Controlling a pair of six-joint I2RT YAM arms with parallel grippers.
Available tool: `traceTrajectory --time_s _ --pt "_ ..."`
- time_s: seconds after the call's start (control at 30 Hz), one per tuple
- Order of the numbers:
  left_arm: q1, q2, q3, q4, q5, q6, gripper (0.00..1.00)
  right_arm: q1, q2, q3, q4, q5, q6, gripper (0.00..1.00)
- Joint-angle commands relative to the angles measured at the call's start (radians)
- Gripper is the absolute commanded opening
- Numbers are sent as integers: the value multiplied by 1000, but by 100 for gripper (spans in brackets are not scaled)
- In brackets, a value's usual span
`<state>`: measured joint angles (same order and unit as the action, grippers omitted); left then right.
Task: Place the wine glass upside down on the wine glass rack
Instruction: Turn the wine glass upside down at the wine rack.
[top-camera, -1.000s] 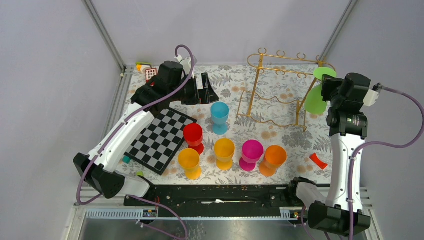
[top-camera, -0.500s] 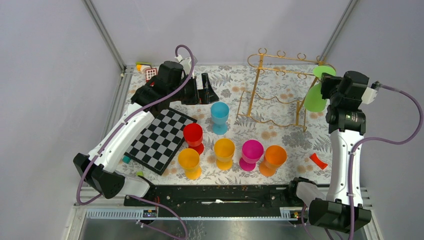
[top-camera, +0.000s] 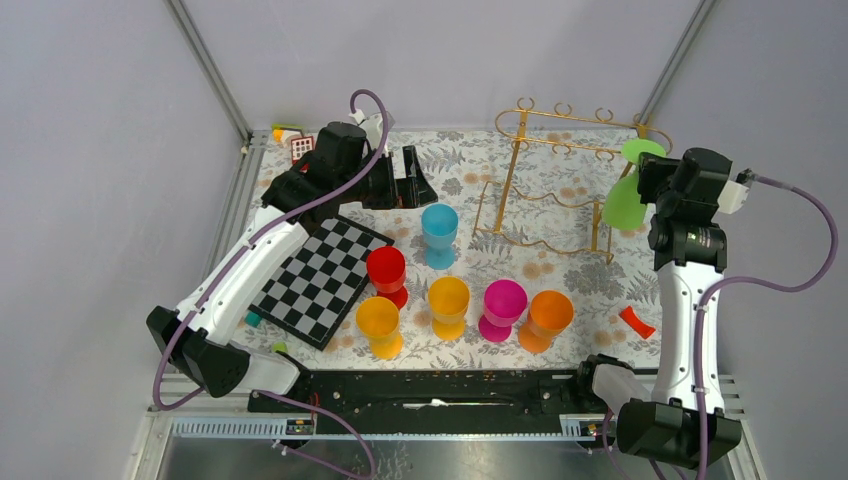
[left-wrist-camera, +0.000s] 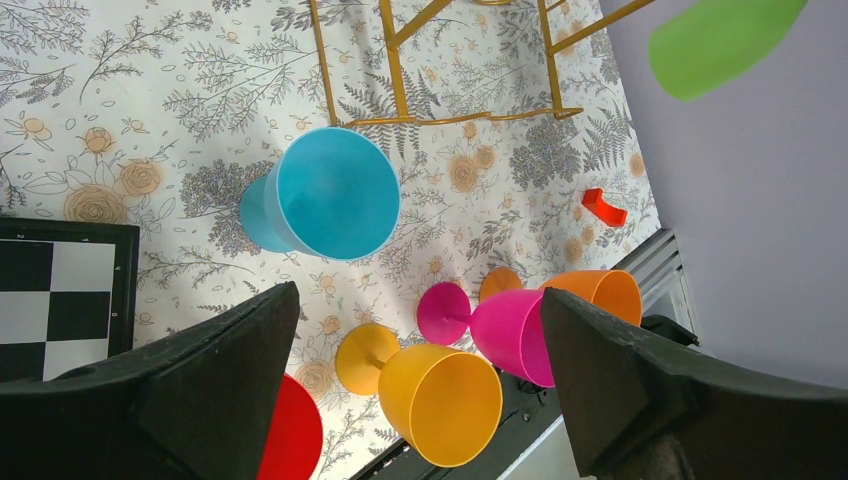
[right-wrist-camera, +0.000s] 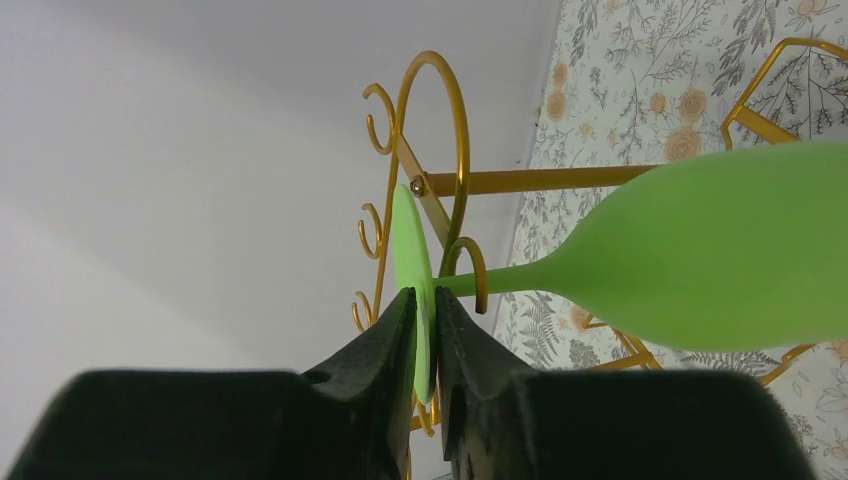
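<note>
The green wine glass (top-camera: 625, 205) hangs bowl down at the right end of the gold wine glass rack (top-camera: 512, 175). In the right wrist view its stem passes through a curled hook of the rack (right-wrist-camera: 540, 180), with the bowl (right-wrist-camera: 720, 260) beyond. My right gripper (right-wrist-camera: 425, 292) is shut on the glass's flat foot (right-wrist-camera: 405, 230), its fingers pinching the disc edge-on. In the top view the right gripper (top-camera: 652, 168) is at the rack's top right corner. My left gripper (top-camera: 415, 180) hovers wide open at the back left, above the blue glass (left-wrist-camera: 330, 195), holding nothing.
Several coloured glasses stand upright mid-table: blue (top-camera: 439, 230), red (top-camera: 386, 272), two yellow, pink (top-camera: 503, 305) and orange (top-camera: 548, 318). A checkerboard (top-camera: 320, 280) lies to the left. A small red piece (top-camera: 636, 321) lies at the right. The side wall is close behind the rack.
My right gripper has carried the green glass a little left, toward the rack's end hook. The left arm has not moved.
</note>
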<state>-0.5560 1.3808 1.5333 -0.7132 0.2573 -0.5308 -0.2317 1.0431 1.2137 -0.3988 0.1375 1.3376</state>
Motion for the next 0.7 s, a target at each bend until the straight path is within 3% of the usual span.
traceTrajectory --time_s 0.0,0.47,0.67 --pt "7 -31 38 26 -16 15 99 -4 -32 -8 38 13 4 22" --pt "7 -31 40 26 -9 11 99 -4 -24 27 35 -55 7 63" --pt "7 -30 42 26 -6 6 99 -4 -22 78 -40 -48 16 73"
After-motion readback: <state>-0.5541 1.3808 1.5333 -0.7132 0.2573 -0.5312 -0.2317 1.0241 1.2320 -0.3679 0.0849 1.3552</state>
